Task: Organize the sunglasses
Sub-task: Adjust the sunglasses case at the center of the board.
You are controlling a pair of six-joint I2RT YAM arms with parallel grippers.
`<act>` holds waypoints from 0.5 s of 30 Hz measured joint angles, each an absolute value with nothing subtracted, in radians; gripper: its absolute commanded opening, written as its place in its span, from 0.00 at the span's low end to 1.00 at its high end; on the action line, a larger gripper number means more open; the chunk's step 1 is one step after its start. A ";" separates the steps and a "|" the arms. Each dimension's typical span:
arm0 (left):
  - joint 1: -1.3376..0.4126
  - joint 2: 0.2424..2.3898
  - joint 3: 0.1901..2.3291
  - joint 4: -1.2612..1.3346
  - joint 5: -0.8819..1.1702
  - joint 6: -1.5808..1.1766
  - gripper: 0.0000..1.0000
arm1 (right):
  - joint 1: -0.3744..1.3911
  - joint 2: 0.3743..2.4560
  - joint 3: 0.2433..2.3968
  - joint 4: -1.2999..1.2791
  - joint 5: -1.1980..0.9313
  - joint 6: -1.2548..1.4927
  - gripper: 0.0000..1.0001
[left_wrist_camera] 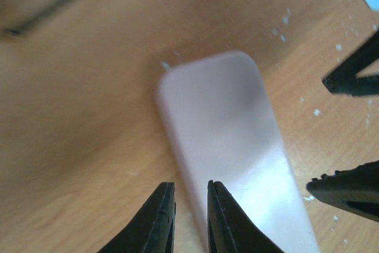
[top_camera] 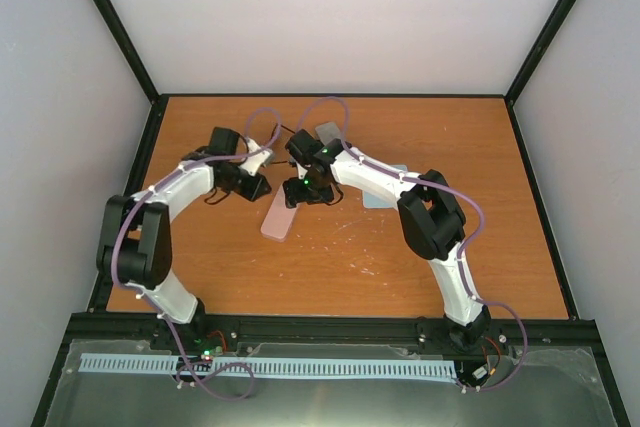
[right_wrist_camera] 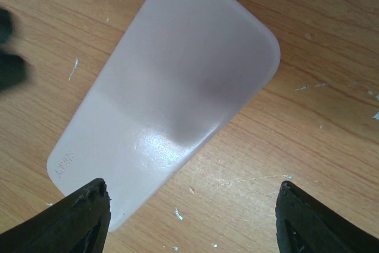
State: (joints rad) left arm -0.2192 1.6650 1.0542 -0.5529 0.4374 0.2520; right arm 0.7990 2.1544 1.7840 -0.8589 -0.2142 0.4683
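2 arms lean in over 1 pink case [right_wrist_camera: 172, 81] at the middle of the desk [top_camera: 450, 247]. That case is where the action is. The right claw [right_wrist_camera: 192, 185] hangs directly above it, fingers spread wide, with the case's lower corner and bare wood between them and nothing gripped. The left claw [left_wrist_camera: 190, 185] comes in from the left of the overhead frame. Its fingers are drawn almost together, leaving only a slit, and the case's long edge runs right under that slit. Whether it nips the edge or merely hovers over it, I cannot tell.

And the sunglasses [left_wrist_camera: 53, 7]? Look to the upper left of the left wrist view. There is 1 thin dark curve on the wood, badly blurred, well apart from the pink case and held by nobody. In the overhead view the arms largely hide that patch.

A grey case [top_camera: 328, 133] sits toward the top centre, with a light-blue cloth [top_camera: 388, 190] just right of centre.

My read is that this is the case-preparation step. The sunglasses are not yet picked up, and the case looks closed. Next, I'd expect the right claw to drop and close across the case's width to pin it. Then the left can work the lid edge. That calls for a careful descent, since a smooth, rounded shell may skid on the wood.
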 measured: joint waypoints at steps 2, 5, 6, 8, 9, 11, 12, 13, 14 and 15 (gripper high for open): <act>-0.189 1.626 1.066 -0.550 0.420 0.254 0.17 | 0.799 2.154 1.782 -0.857 -0.216 0.474 0.75; -0.161 1.615 1.090 -0.543 0.399 0.265 0.15 | 0.799 2.154 1.780 -0.857 -0.216 0.480 0.74; -0.157 1.624 1.090 -0.540 0.395 0.267 0.15 | 0.799 2.154 1.780 -0.857 -0.216 0.483 0.74; -0.159 1.659 1.088 -0.545 0.394 0.274 0.15 | 0.799 2.154 1.780 -0.857 -0.216 0.491 0.74; -0.159 1.677 1.083 -0.545 0.394 0.278 0.15 | 0.799 2.154 1.780 -0.857 -0.216 0.493 0.74; -0.162 1.700 1.061 -0.547 0.394 0.284 0.16 | 0.799 2.154 1.780 -0.856 -0.216 0.500 0.74; -0.164 1.708 1.044 -0.553 0.394 0.289 0.16 | 0.799 2.153 1.779 -0.855 -0.216 0.505 0.74; -0.165 1.713 1.033 -0.560 0.394 0.294 0.16 | 0.799 2.149 1.777 -0.854 -0.217 0.511 0.74; -0.165 1.718 1.025 -0.565 0.395 0.298 0.16 | 0.799 2.148 1.774 -0.852 -0.216 0.514 0.74; -0.165 1.720 1.017 -0.571 0.396 0.301 0.16 | 0.799 2.143 1.770 -0.847 -0.217 0.519 0.74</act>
